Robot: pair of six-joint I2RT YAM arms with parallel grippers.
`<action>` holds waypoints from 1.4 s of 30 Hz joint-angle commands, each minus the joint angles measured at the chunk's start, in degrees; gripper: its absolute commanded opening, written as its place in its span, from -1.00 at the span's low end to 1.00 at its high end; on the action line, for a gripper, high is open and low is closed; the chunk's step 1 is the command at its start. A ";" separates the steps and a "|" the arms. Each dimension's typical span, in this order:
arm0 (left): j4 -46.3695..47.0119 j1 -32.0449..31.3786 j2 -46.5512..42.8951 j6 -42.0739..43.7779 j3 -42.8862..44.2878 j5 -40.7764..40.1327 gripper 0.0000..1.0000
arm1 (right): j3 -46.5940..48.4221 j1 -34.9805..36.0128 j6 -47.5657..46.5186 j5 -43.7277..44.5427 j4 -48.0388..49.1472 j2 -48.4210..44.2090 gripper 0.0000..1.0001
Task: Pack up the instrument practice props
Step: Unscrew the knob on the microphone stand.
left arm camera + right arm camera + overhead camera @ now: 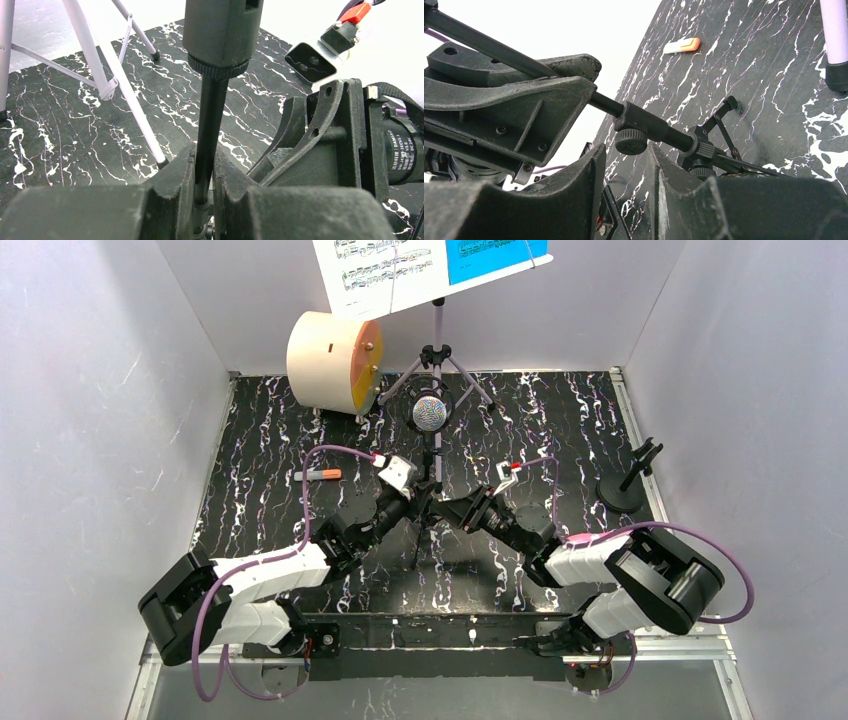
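The silver-headed microphone (430, 413) sits on top of a thin black mic tripod (432, 472) at mid-table. My left gripper (419, 502) is shut on the tripod's pole (210, 120), which the left wrist view shows clamped between the fingers (175, 172). My right gripper (449, 508) reaches in from the other side. Its jaws stand apart, with the tripod's clamp knob (630, 141) at the fingertips (596, 165). The lilac music rack's legs (440, 368) stand behind, carrying white and blue sheet-music pages (420, 265). A second black mic stand (626, 485) stands at the right edge.
The cream drum with the orange face (335, 360) lies at the back left. A small orange marker (322, 475) lies left of the grippers. White walls close in the black marbled table (560, 430) on three sides. Lilac legs (125, 85) stand close behind the held pole.
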 commanded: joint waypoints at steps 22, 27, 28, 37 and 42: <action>-11.29 -0.99 1.38 -2.42 -1.33 -1.03 -1.00 | 6.69 -1.24 -7.48 0.65 -11.15 -0.17 -0.97; -11.29 -1.20 1.40 -2.32 -1.20 -0.57 -1.00 | 11.41 -1.28 -23.33 2.97 -24.53 -1.98 -0.97; -11.29 -1.25 1.48 -2.39 -1.16 -0.43 -1.00 | 12.47 -1.24 -26.37 2.90 -26.63 -1.80 -0.97; -11.25 -1.38 1.59 -2.56 -1.06 -0.06 -1.00 | 15.73 -0.55 -53.66 2.19 -33.09 0.25 -0.97; -11.21 -1.38 1.51 -2.85 -1.07 -0.10 -1.00 | 14.30 1.24 -72.27 1.54 -31.84 0.26 -0.97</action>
